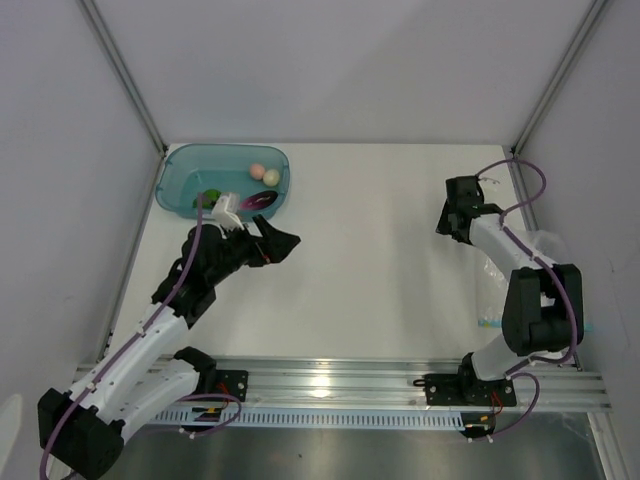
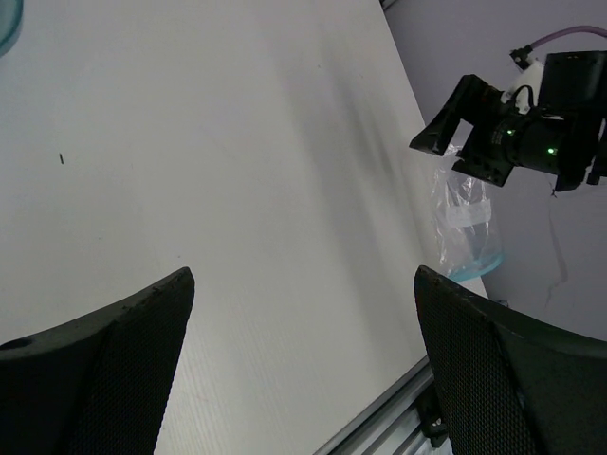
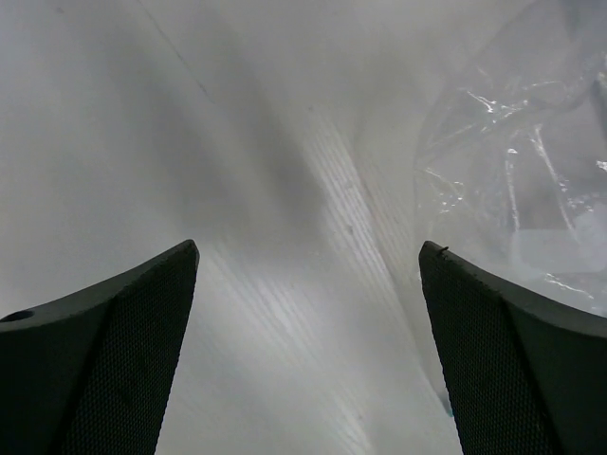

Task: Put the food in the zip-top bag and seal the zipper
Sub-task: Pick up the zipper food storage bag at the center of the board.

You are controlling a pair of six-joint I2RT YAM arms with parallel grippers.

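Note:
The food lies in a teal tub at the back left: a green pepper, a dark purple eggplant, a pink ball and a cream ball. My left gripper is open and empty, just in front of the tub; in the left wrist view only bare table shows between its jaws. The clear zip-top bag lies crumpled at the right edge under my right arm, with bits of its light-blue zipper showing. My right gripper is open and empty, and the bag is just to its right.
Grey walls and metal posts close off the left, back and right. An aluminium rail runs along the near edge with both arm bases on it. In the left wrist view the bag and the right gripper show at the far right.

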